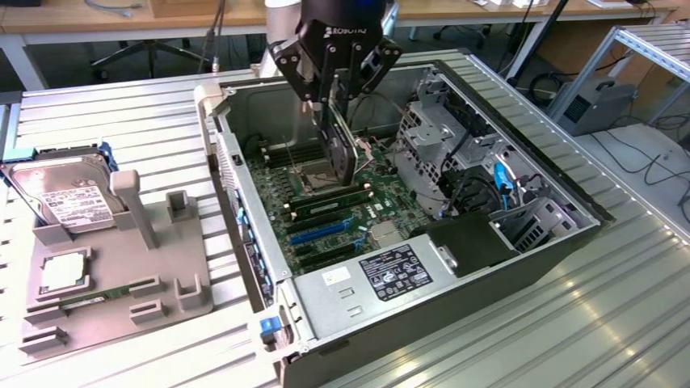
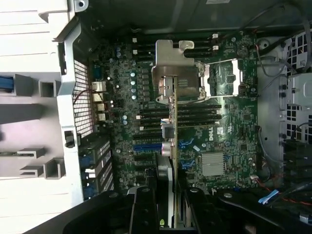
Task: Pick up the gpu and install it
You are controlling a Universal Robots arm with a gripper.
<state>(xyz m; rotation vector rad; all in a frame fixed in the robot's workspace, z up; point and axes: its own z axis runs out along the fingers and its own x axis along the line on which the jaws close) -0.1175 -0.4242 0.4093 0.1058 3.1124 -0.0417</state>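
Exterior view, over an open grey metal computer case (image 1: 232,178): the gpu (image 1: 342,153), a thin dark expansion card with a silvery bracket, hung edge-down above the green motherboard (image 1: 377,194), not yet seated in the blue expansion slots (image 1: 318,233). Any tilt or sideways offset on the way down could likely drive its edge onto neighbouring sockets or jam the bracket against the case wall. The black two-finger gripper (image 1: 332,97) stood partly closed, pinching the card's upper edge.

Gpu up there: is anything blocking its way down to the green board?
Nothing visible does. The gpu hangs on edge over the open case, and only air shows between its lower edge and the motherboard beneath.
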